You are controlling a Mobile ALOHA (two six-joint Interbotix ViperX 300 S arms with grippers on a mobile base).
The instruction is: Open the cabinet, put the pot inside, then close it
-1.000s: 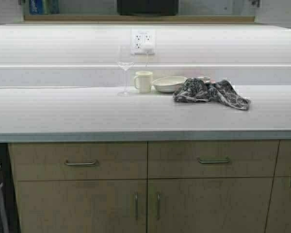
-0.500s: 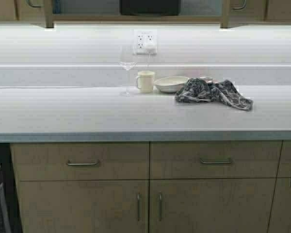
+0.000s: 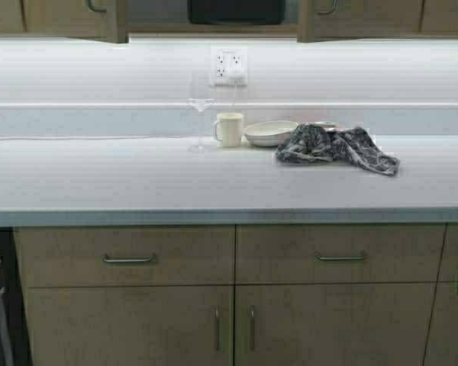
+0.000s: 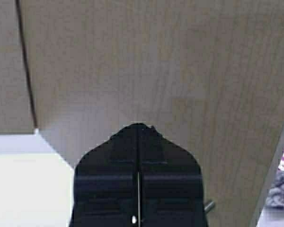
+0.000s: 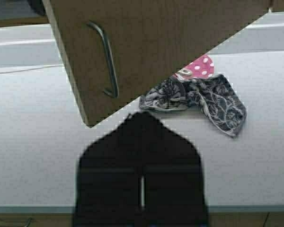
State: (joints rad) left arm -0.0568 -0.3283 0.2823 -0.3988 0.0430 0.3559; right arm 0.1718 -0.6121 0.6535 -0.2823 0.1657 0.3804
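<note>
Wall cabinet (image 3: 214, 19): both doors partly open, gap at centre; matte-black pot (image 3: 236, 11) on the shelf within.
Left gripper (image 4: 138, 130): fingers pressed together, tips against the left door's (image 4: 156, 61) wood-grain face.
Countertop (image 3: 137, 179), left to right: wine glass (image 3: 200, 107), cream mug (image 3: 229, 129), shallow white bowl (image 3: 269, 132), patterned grey cloth (image 3: 337, 146).
Right gripper (image 5: 141, 120): fingers together, just beneath the right door (image 5: 156, 42), near its metal handle (image 5: 106, 59).
</note>
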